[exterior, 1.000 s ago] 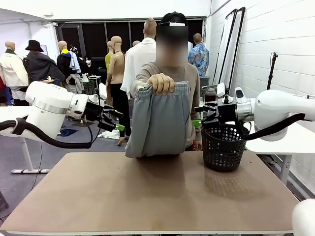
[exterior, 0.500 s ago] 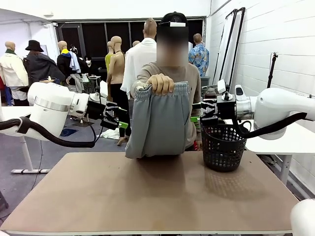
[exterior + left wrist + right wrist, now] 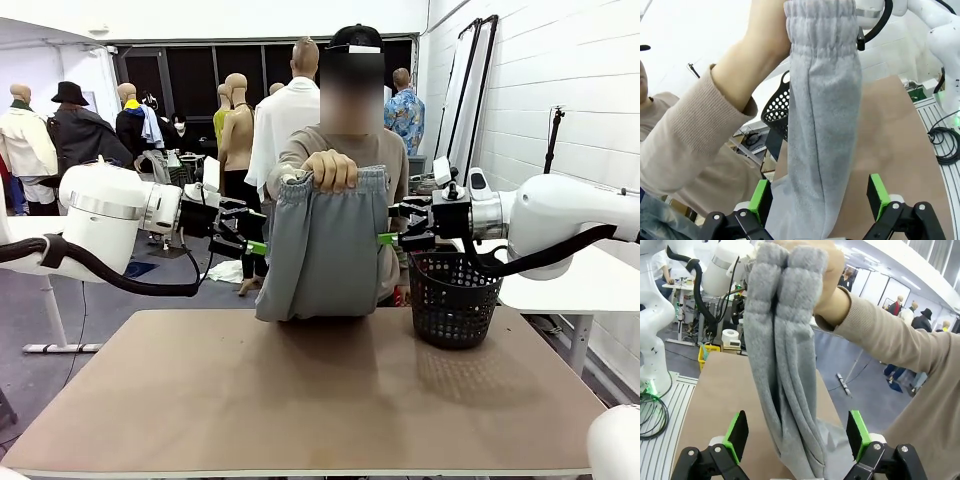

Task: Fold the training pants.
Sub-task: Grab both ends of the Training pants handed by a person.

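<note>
Robot's left hand [image 3: 250, 236] and right hand [image 3: 393, 224] flank the training pants [image 3: 325, 250], both wide open and empty.
A person's fist [image 3: 330, 170] holds the grey pants up by the waistband over the tabletop's [image 3: 300, 400] far edge, beside a black basket [image 3: 455, 300]; the fabric hangs between each hand's green pads.

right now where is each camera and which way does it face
Front: fixed between the arms, facing across the table at the person holding the training pants; left hand and right hand reach in, open.
Left wrist: on the left arm, looking along its green fingers at the pants' side.
Right wrist: likewise, from the opposite side.
Shared: wrist views both see pants and the person's sleeve.
</note>
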